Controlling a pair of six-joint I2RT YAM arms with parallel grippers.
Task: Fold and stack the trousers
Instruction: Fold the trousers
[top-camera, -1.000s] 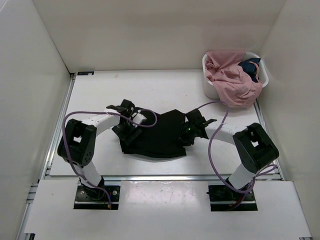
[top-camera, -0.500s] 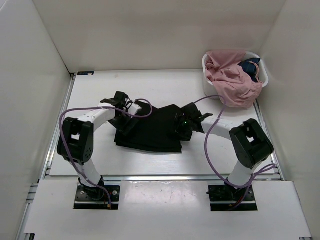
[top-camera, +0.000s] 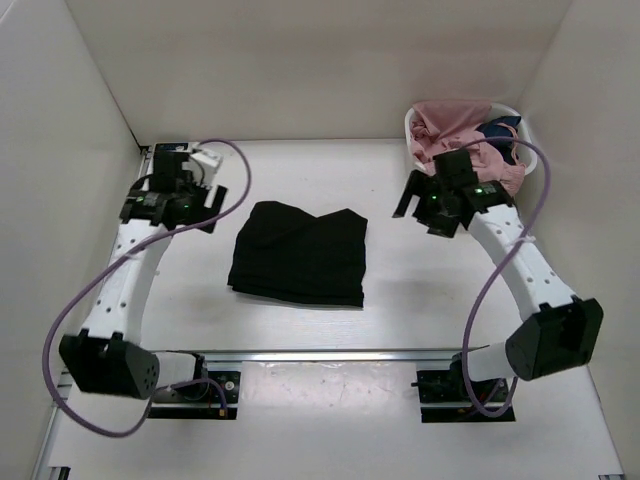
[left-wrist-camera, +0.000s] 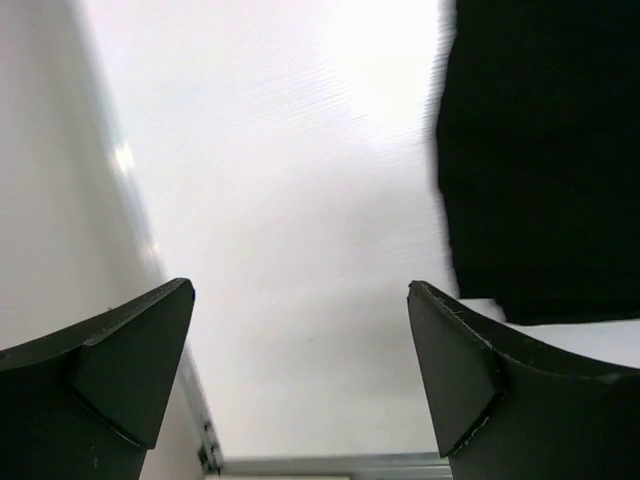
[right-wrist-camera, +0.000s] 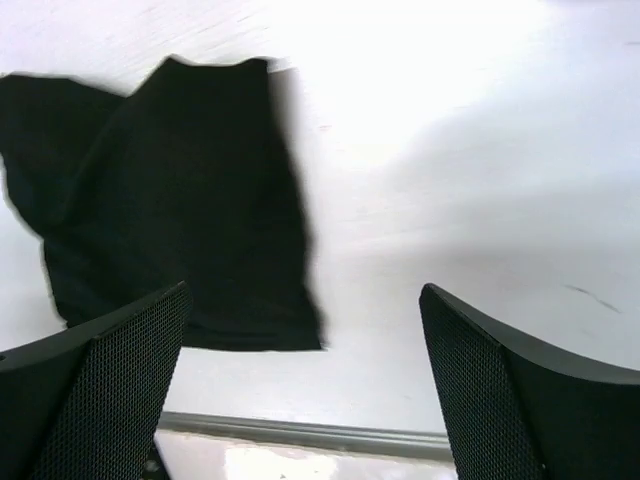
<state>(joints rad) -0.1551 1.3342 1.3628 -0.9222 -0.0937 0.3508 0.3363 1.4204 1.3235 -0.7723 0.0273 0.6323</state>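
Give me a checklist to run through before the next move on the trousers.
1. Left gripper open and empty: ok.
2. Right gripper open and empty: ok.
3. Trousers folded, lying on the table apart from both grippers: ok.
4. Fold edges aligned: not ok, the far edge is uneven, with a notch.
5. Right gripper clear of the basket and the pink garment hanging over its rim: cannot tell, they sit close together in the top view.
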